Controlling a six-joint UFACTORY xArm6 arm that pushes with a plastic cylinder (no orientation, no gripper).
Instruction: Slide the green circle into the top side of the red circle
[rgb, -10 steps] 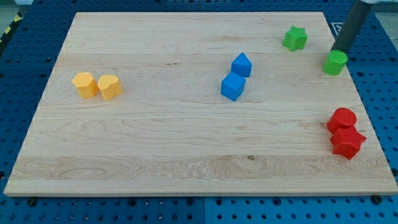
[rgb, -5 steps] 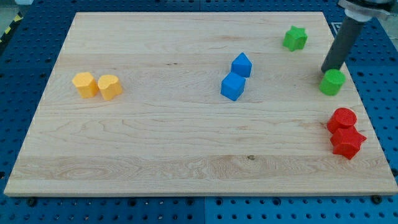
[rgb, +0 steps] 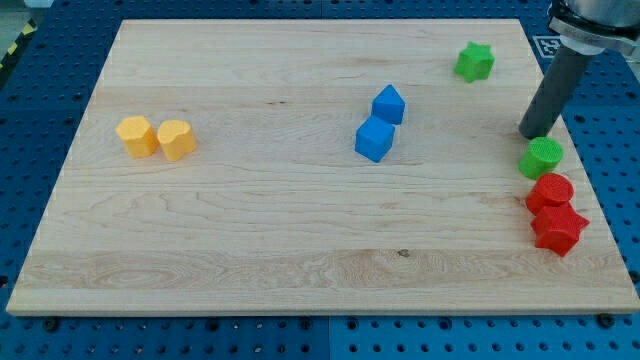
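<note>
The rod's tip (rgb: 532, 136) is sitting right at the upper edge of the green circle (rgb: 541, 157), touching it or a hair off; too close to call. No jaws here: the arm is ending in a plain rod, so nothing is opening or closing and nothing is being held, only pushed.

Just below the tip, the green circle is lying just above the red circle (rgb: 550, 190), nearly at its top side, with a thin gap or bare contact; hard to tell which. Right under the red circle, a second red block (rgb: 558, 228), star-like, is touching it.

Risks, as a judgement: the tip is standing a little toward the view's left of the green circle's centre, so a straight push down may be rolling the green circle off to the view's right, toward the board edge (rgb: 590, 180), which is close. Pushing too hard would be shoving the red circle into the red block and shifting both.

Farther out: a green star (rgb: 474, 62) up and left of the tip, two blue blocks (rgb: 380, 123) well to the left, two yellow blocks (rgb: 156, 137) far left.
</note>
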